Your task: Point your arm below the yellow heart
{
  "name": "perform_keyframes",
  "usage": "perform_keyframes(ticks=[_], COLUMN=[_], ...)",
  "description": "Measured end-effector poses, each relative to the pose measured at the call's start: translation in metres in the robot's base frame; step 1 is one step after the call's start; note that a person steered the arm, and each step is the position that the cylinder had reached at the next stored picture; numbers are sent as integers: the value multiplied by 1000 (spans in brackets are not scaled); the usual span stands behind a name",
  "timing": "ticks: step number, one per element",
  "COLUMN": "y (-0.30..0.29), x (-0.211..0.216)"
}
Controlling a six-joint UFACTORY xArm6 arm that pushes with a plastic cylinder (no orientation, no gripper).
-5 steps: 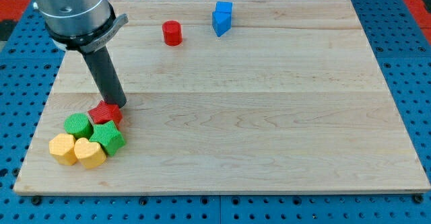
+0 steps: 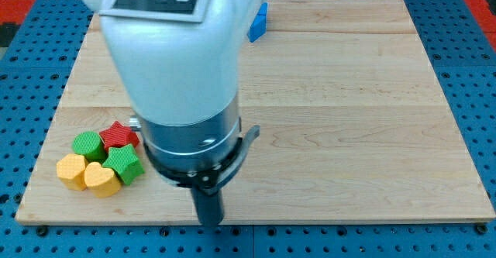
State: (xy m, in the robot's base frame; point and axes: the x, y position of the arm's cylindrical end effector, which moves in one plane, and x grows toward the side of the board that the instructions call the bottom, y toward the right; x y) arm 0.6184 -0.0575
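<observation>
My tip (image 2: 209,222) sits at the board's bottom edge, right of the yellow heart (image 2: 101,179) — touching no block. Next, I'd slide left to below it.

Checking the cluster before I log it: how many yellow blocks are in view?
2, touching, at the view's bottom left: a yellow block and the yellow heart at its right. The arm may hide others.

text: none readable | arm (image 2: 174,64): black-and-white square marker only
</observation>
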Motion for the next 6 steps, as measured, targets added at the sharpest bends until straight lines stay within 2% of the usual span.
perform_keyframes(ticks=[2, 3, 6], y=[-124, -158, -147], x=[-1, -5, -45])
